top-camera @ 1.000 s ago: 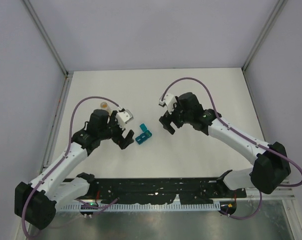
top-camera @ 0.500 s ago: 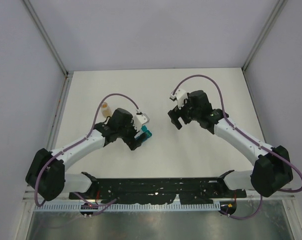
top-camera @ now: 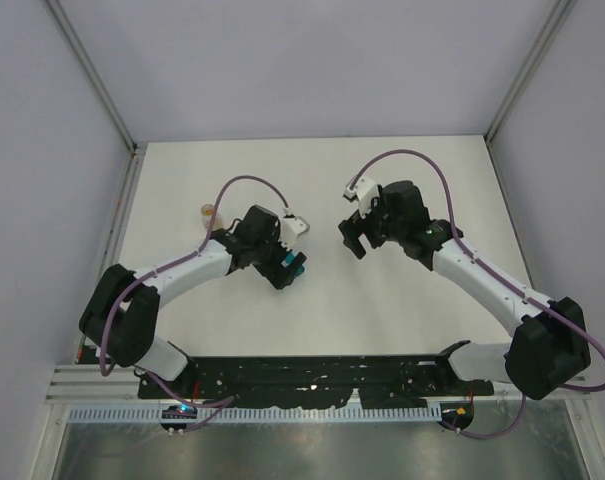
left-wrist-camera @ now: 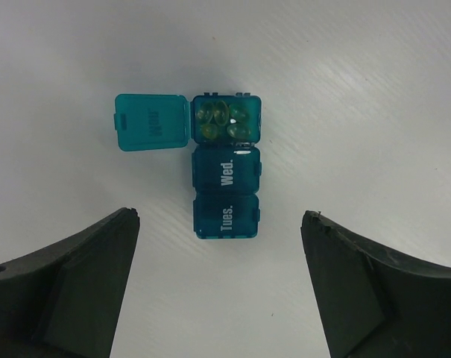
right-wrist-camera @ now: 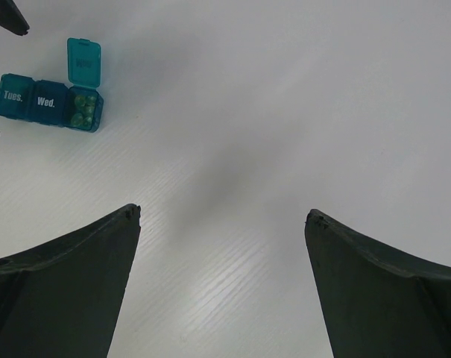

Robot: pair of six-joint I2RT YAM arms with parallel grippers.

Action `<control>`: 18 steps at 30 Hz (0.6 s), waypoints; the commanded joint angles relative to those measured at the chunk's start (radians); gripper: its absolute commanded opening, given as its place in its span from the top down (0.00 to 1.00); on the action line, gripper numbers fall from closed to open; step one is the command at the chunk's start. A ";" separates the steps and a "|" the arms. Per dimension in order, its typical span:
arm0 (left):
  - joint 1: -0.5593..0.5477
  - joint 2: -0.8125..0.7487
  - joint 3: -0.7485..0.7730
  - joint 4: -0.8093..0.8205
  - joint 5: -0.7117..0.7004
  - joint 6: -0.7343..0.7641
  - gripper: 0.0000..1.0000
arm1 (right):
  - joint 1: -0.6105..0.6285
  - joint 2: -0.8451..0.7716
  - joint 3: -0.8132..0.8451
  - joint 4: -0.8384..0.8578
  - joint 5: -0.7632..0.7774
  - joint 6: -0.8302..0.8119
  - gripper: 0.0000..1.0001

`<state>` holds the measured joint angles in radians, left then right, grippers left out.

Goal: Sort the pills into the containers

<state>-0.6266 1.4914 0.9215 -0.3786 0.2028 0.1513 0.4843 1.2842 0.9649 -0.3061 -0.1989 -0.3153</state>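
Note:
The teal container strip (left-wrist-camera: 226,175) lies on the white table, with closed "Tues." and "Wed." lids and the far compartment's lid (left-wrist-camera: 150,122) flipped open. Several pills (left-wrist-camera: 224,121) lie in that open compartment. My left gripper (left-wrist-camera: 219,257) is open and empty, hovering just short of the "Tues." end. The strip also shows in the top view (top-camera: 293,266) under the left gripper (top-camera: 285,268), and in the right wrist view (right-wrist-camera: 50,102) at upper left. My right gripper (right-wrist-camera: 223,224) is open and empty over bare table, to the right of the strip (top-camera: 354,238).
A clear tan vial (top-camera: 209,212) stands on the table behind the left arm, near the left wall. The table (top-camera: 402,300) is bounded by walls at left, back and right. The arm bases sit on a black rail (top-camera: 312,372) at the near edge.
My left gripper has moved down and slightly right to hover over the strip. My right gripper has drawn back to the right, away from the strip. The vial stands in the same place.

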 commanded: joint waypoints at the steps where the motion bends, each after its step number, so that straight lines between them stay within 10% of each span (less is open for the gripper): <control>1: -0.013 0.050 0.042 -0.010 0.011 -0.073 0.07 | -0.012 -0.040 -0.008 0.042 -0.037 -0.001 0.05; 18: -0.051 0.128 0.020 0.021 -0.066 -0.144 0.18 | -0.024 -0.019 -0.009 0.041 -0.077 0.005 0.05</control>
<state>-0.6701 1.6142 0.9386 -0.3828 0.1555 0.0273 0.4667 1.2827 0.9592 -0.3061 -0.2550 -0.3149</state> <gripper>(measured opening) 0.832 0.954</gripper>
